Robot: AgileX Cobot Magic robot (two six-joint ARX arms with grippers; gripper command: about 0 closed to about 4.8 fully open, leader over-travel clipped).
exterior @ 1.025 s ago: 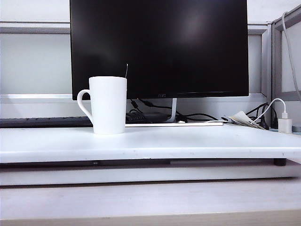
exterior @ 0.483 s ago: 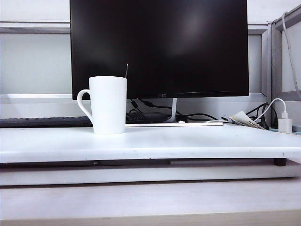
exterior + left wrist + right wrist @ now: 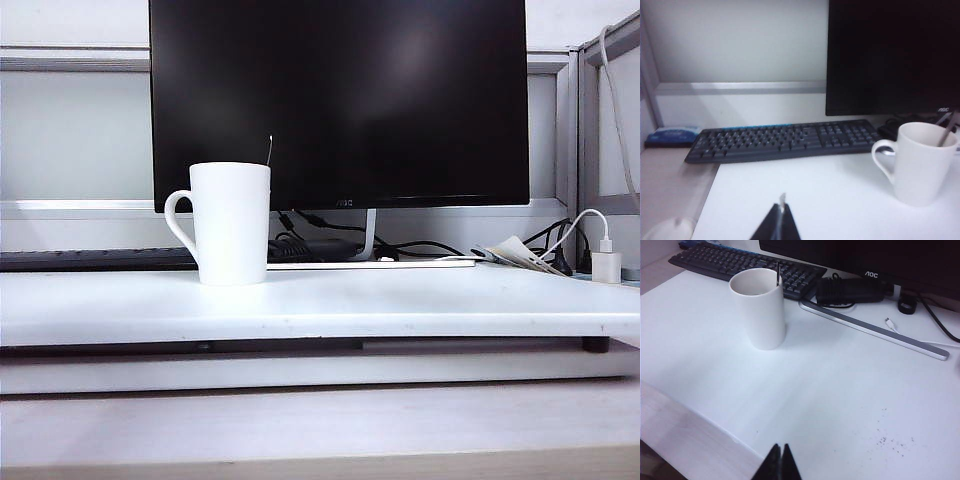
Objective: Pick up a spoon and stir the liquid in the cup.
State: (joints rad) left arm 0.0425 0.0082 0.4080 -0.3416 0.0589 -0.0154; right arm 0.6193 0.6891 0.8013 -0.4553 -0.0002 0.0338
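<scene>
Wrist views: both the left gripper [image 3: 780,220] and right gripper [image 3: 780,460] clenched empty, away from the cup [image 3: 231,222].

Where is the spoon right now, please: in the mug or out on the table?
In: the spoon stands inside the white mug, its thin handle leaning on the rim.

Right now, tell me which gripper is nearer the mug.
The left gripper: the white mug looms larger in its wrist view than for the right gripper.
</scene>
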